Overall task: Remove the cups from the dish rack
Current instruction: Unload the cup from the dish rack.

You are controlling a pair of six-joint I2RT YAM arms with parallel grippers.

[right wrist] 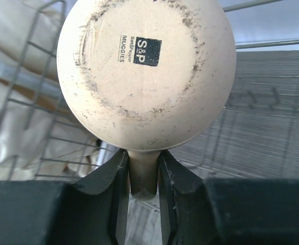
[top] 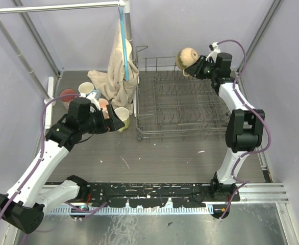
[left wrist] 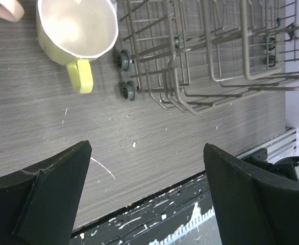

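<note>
- The only print I can actually read is on the underside of the cream mug (right wrist: 146,76), upper middle of the right wrist view.
- The dark square stamp (right wrist: 148,52) there says "S&P" in pale letters, turned sideways.
- A tiny line beside the square looks like "Salt&Pepper", but it's too small to be sure.
- Left of that is "MUGGIES" in dark capitals, also sideways.

All three views are evenly and softly lit, with only faint shadows thrown. Above the jaws of the right gripper (right wrist: 143,163) the cream mug (right wrist: 146,71) is rendered sharp, while the dish rack (right wrist: 272,132) behind it is blurred. Beyond the left gripper's (left wrist: 147,148) jaws the table (left wrist: 37,117) is shown crisp
</note>
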